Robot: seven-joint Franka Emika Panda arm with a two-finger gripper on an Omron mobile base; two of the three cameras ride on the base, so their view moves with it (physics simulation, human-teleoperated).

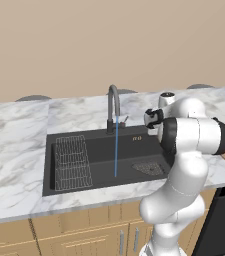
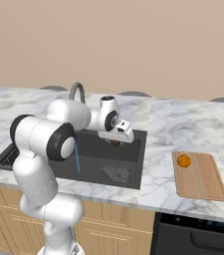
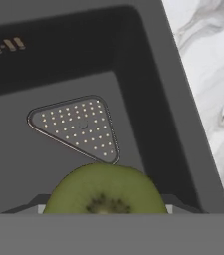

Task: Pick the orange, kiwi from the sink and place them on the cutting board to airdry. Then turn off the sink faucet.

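Note:
My gripper [image 2: 114, 141] hangs over the right part of the dark sink [image 2: 91, 160], shut on the kiwi [image 2: 115, 144]. In the hand view the kiwi [image 3: 106, 191] shows its green cut face low between the jaws, above the sink floor [image 3: 133, 64]. The orange [image 2: 184, 160] rests on the far-left corner of the wooden cutting board [image 2: 203, 178], on the counter right of the sink. The sink faucet [image 1: 113, 102] stands at the back rim, and a thin blue water stream [image 1: 116, 150] falls from it into the basin.
A wire grid rack [image 1: 72, 162] lies in the left of the sink [image 1: 104, 167]. A mesh drain plate [image 3: 78, 127] sits at the right, below the held kiwi. Marble counter [image 2: 173, 129] surrounds the basin. A dark appliance front [image 2: 198, 234] is under the board.

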